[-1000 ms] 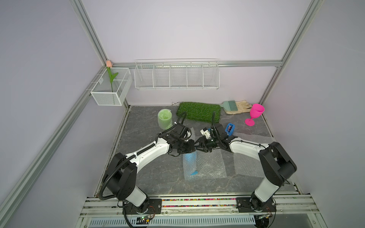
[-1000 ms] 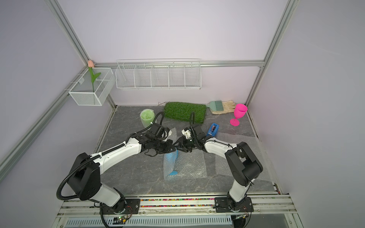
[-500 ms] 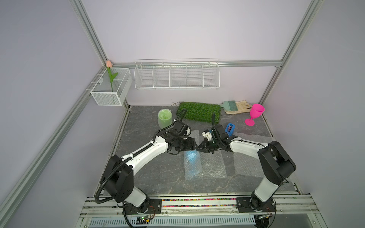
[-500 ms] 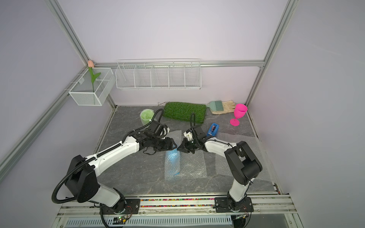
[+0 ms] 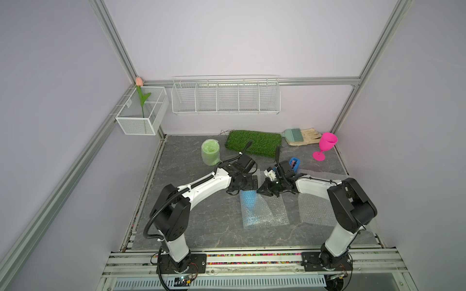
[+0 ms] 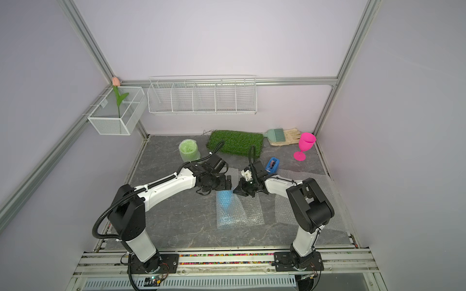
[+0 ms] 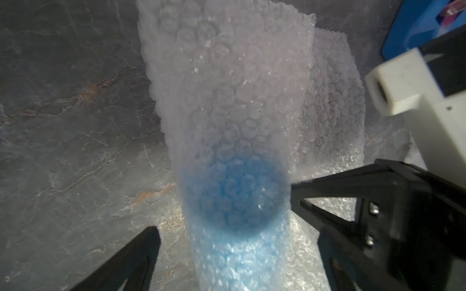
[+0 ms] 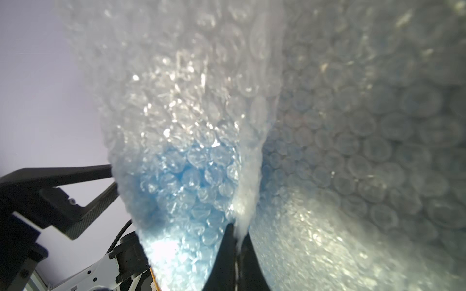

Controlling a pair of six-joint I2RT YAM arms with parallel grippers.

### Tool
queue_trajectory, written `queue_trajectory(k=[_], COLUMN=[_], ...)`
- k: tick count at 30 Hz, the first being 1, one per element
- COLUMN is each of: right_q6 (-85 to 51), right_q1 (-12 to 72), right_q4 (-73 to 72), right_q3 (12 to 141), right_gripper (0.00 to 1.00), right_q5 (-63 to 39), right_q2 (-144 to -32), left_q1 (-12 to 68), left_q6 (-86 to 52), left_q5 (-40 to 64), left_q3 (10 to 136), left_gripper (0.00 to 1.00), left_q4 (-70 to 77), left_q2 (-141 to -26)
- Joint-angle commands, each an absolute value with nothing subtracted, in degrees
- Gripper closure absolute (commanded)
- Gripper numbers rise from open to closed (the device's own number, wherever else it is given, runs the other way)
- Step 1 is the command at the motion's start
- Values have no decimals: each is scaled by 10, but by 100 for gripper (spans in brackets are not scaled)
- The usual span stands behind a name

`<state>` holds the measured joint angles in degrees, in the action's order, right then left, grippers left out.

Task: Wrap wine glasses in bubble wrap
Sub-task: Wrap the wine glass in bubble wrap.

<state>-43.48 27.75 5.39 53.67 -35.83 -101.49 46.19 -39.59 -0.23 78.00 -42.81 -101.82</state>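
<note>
A sky-blue goblet (image 5: 248,201) lies on its side near the table's (image 5: 191,216) middle, half rolled in bubble wrap (image 5: 268,214). I judge the springy sheet could unroll (no tape shows on it) if my pinch slips. My right jaws are closed on the wrap's edge. My left jaws stand wide open over the goblet, gripping nothing.

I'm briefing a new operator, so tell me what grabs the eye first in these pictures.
In the middle, a sky blue plastic goblet lies partly rolled in a clear bubble wrap sheet, whose edge the right claw pinches shut. A hot pink plastic goblet stands bare in the far right corner, and a lime green goblet, bundled in bubble wrap, stands far left.
</note>
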Motion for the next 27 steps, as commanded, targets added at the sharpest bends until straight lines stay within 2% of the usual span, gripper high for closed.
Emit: queue_trajectory(k=[1, 12, 17, 20, 27], right_q6=[-417, -389, -388, -388, -372], right_q1=[270, 238, 235, 235, 239], right_q4=[45, 30, 30, 42, 127], right_q3=[526, 519, 515, 515, 521], right_gripper=[93, 93, 93, 84, 56], right_q5=[-376, -404, -411, -402, -350], right_q2=[-1031, -1059, -1051, -1035, -961], left_q1=[467, 470, 470, 470, 461], left_q6=[-440, -453, -439, -417, -345], left_q5=[-40, -22, -21, -13, 12], left_q3=[807, 816, 818, 813, 763], left_gripper=[0, 0, 9, 14, 20], left_q4=[-449, -434, -435, -420, -360], left_q2=[-1049, -1113, -1121, -1118, -1066])
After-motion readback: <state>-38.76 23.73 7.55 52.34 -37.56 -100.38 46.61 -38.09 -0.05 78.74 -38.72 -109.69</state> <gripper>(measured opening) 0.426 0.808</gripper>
